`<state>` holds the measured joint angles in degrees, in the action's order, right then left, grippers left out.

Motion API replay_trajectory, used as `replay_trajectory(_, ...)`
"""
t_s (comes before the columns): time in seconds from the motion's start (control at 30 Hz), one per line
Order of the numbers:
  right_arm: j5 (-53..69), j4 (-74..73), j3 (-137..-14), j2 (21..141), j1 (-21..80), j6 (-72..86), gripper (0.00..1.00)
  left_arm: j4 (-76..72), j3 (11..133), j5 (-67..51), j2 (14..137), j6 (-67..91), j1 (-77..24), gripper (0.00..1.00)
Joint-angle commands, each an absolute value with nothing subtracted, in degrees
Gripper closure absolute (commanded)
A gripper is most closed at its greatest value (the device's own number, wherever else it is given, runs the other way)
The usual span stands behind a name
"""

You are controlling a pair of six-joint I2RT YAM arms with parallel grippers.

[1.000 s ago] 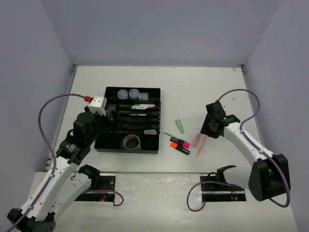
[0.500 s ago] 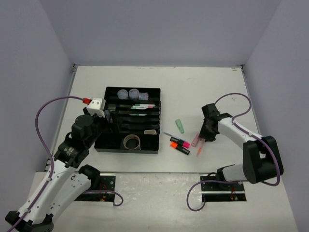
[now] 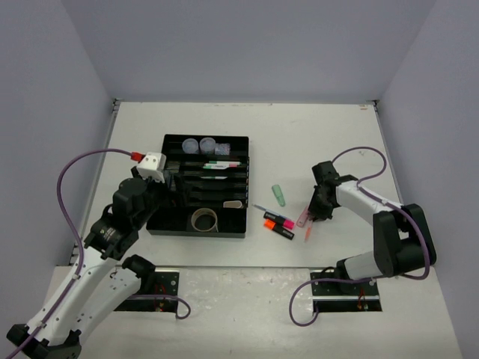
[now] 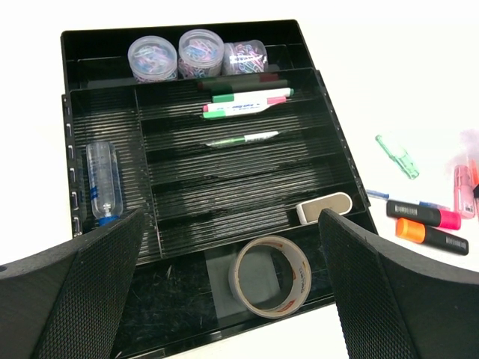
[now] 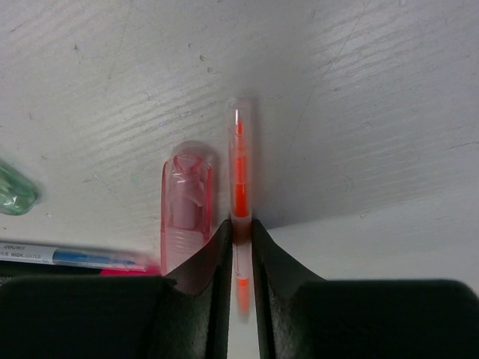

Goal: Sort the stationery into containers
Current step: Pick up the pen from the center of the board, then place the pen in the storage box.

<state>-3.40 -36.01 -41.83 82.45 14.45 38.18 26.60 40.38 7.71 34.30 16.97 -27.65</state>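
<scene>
The black organiser tray [image 3: 168, 218] holds a grey tape roll [image 3: 203, 219], three clear tubs [image 3: 204, 143], pens and a blue-capped tube [image 4: 103, 183]. My left gripper [image 3: 171, 187] is open and empty above the tray's near-left part; the tape roll [image 4: 271, 277] lies between its fingers [image 4: 374, 284] in the wrist view. My right gripper [image 3: 318, 212] is down at the table, shut on a thin orange pen [image 5: 239, 187]. A pink clear cap [image 5: 185, 206] lies just left of that pen. Orange [image 4: 430, 235] and pink [image 4: 423, 214] highlighters lie right of the tray.
A green cap [image 3: 278, 194] and a thin blue pen [image 3: 262, 209] lie on the table between the tray and my right gripper. A white eraser-like block [image 4: 323, 207] sits in a tray slot. Grey walls enclose the table on three sides.
My right gripper has moved left and down to the table and closed on the thin orange pen. The left arm has hardly moved.
</scene>
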Motion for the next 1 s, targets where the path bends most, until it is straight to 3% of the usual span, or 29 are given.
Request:
replay_trajectory(0.0, -1.4, -36.6, -43.6, 84.6, 14.2, 38.0, 0.87, 27.0, 43.0, 9.0, 33.9, 17.6, -28.5, 0.0)
replay_trajectory(0.13, -3.2, -37.7, -44.3, 83.8, 14.3, 38.5, 0.96, 27.2, 43.1, 9.0, 34.1, 17.5, -29.1, 0.0)
replay_trajectory(0.33, -9.0, -43.6, -51.2, 73.5, 15.0, 38.7, 1.0, 27.2, 43.4, 9.6, 34.7, 17.4, -29.3, 0.0)
replay_trajectory(0.47, -4.6, -37.1, -60.5, 70.5, 21.8, 31.3, 1.0, 27.8, 43.9, 13.5, 33.9, 17.9, -29.1, 0.0)
replay_trajectory(0.57, 3.3, -27.2, -68.7, 76.1, 27.1, 16.3, 1.0, 27.6, 43.8, 16.1, 32.6, 18.5, -27.7, 0.0)
replay_trajectory(0.7, 15.1, -24.7, -83.5, 90.1, 29.5, 1.8, 0.99, 26.6, 43.0, 16.9, 29.9, 18.6, -24.5, 0.0)
replay_trajectory(0.83, 26.5, -28.8, -96.3, 101.0, 32.0, -17.4, 1.0, 26.5, 42.7, 19.3, 27.7, 19.3, -21.6, 0.0)
replay_trajectory(0.97, 25.2, -37.7, -111.8, 112.8, 35.0, -30.6, 1.0, 25.8, 42.1, 18.9, 26.9, 19.4, -19.6, 0.0)
